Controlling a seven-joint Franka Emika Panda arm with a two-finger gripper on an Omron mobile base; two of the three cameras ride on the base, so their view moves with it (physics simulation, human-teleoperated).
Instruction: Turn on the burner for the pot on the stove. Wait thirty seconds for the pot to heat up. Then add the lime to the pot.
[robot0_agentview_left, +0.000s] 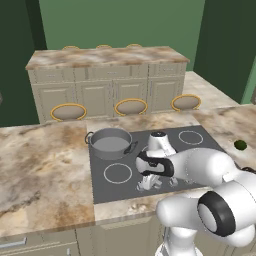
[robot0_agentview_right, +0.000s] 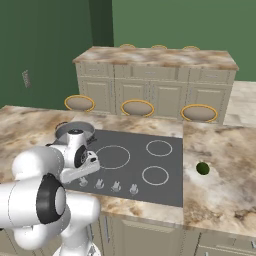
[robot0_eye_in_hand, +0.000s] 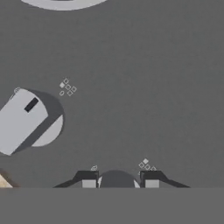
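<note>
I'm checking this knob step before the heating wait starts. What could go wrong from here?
The hand sits closed on one knob in a row of lookalikes, beside another knob; it may light a ring away from the pot. The lime lies far across the counter, a long reach later.

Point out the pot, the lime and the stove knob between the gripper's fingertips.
pot (robot0_agentview_left: 110, 142), left base view, on its inner floor.
lime (robot0_agentview_right: 202, 168), right base view, on its middle.
knob (robot0_eye_in_hand: 116, 179), hand view, on its rounded top between the fingertips.
</note>
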